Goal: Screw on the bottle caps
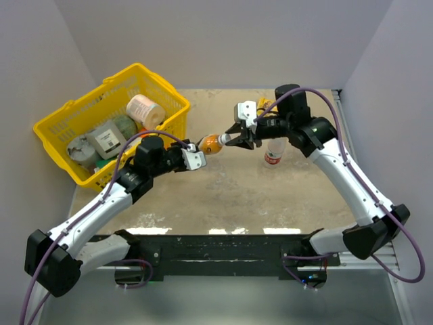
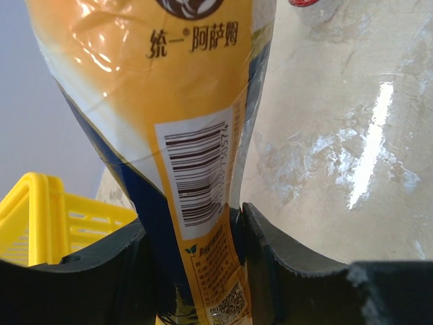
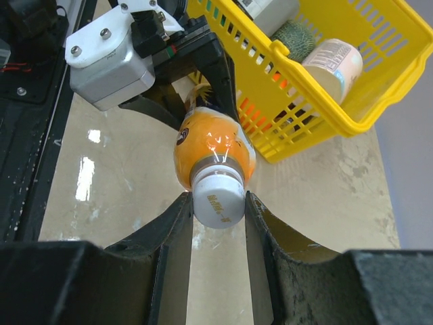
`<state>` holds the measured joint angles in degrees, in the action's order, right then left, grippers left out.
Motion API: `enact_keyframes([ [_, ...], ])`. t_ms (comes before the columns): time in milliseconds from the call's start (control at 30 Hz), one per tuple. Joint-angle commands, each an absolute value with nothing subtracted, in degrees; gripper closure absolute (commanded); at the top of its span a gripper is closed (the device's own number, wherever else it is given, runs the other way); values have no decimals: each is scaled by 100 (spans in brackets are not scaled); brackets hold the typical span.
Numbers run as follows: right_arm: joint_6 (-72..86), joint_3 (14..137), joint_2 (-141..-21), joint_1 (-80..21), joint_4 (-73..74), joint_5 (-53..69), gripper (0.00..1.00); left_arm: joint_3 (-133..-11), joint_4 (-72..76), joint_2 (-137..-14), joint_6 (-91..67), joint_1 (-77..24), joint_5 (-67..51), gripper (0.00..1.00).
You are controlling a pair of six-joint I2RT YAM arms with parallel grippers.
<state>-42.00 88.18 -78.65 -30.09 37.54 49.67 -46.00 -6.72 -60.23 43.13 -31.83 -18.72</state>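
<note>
Left fingers (image 2: pixel 115 271) pinch the bottle (image 2: pixel 169 101), likely thin and squashy. Right fingers (image 3: pixel 172 233) pinch its white cap (image 3: pixel 218 198): probably light and stiff, best gripped across the rim.

From above and behind the arm bases (image 1: pixel 135 269), looked down wide over table (image 1: pixel 237 196), basket (image 1: pixel 164 84) and bottle (image 1: pixel 211 144). From the left wrist, sat tight against the bottle's label, facing out across the tabletop. From the right wrist, looked close at the cap (image 3: pixel 218 198) end-on, basket behind. Shared bottle and basket across all three.
</note>
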Motion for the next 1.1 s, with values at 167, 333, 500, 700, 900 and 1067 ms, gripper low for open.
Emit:
enact_keyframes([
  [167, -3394, 8367, -7594, -3059, 3077, 4887, 65, -4491, 527, -5862, 4272, -3217, -1863, 100],
  [333, -948, 8174, -7831, -3059, 1971, 4948, 66, -4570, 694, -5994, 4446, -3304, -1697, 100],
  [500, 174, 8735, -8419, -3059, 2273, 4887, 69, -4588, 939, -6117, 5447, -3498, -1006, 100],
  [700, 1386, 9009, -8807, -2953, 2270, 5088, 70, -4396, 2134, -6205, 6378, -3533, -89, 100],
  [900, 2478, 8877, -8930, -2602, 2337, 4790, 73, -4254, 2769, -6249, 6740, -3542, 570, 100],
  [1067, 2733, 9254, -9289, -2154, 2820, 4992, 71, -4201, 2996, -6275, 7231, -3551, 764, 100],
])
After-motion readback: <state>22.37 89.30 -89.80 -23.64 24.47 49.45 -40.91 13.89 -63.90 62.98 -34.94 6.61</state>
